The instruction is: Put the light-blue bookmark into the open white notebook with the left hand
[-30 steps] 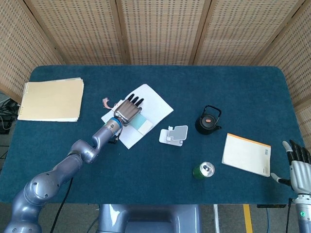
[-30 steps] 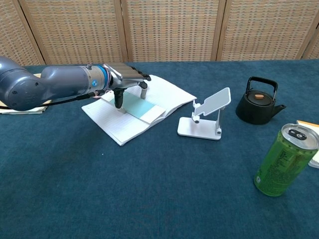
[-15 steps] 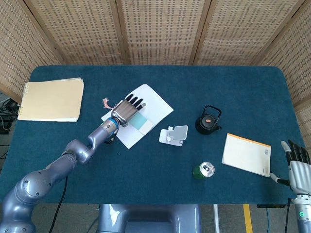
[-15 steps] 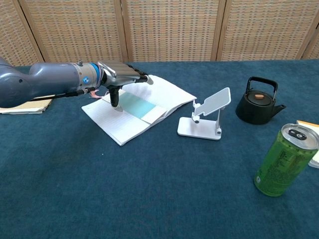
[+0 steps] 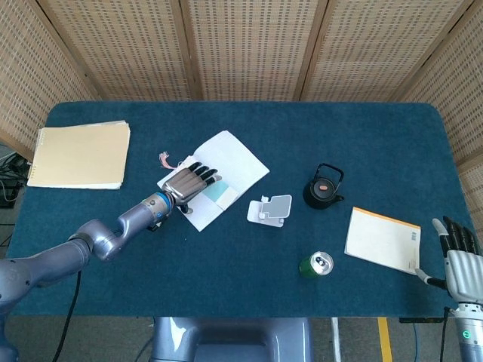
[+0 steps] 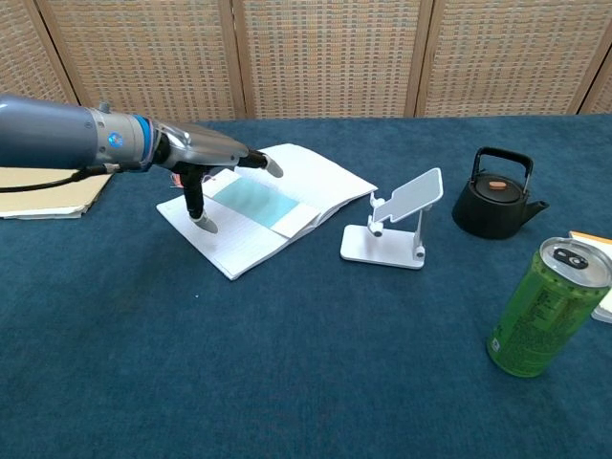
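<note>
The open white notebook (image 5: 230, 161) (image 6: 316, 186) lies left of the table's middle. The light-blue bookmark (image 5: 217, 193) (image 6: 256, 203) lies flat on its pages, near the spine. My left hand (image 5: 186, 185) (image 6: 203, 158) hovers over the notebook's near-left part with fingers spread and nothing in it; the bookmark shows beside its fingertips. My right hand (image 5: 459, 259) is at the table's front right corner, fingers apart and empty, off the chest view.
A manila folder (image 5: 79, 154) lies at the far left. A white phone stand (image 5: 270, 209) (image 6: 397, 229), a black teapot (image 5: 324, 187) (image 6: 497, 194), a green can (image 5: 316, 265) (image 6: 547, 306) and a yellow-edged notepad (image 5: 383, 240) sit to the right. A pink tassel (image 5: 165, 158) lies by the notebook.
My left hand has drawn back toward the near left, off the bookmark, which stays on the notebook page. The right hand has barely shifted.
</note>
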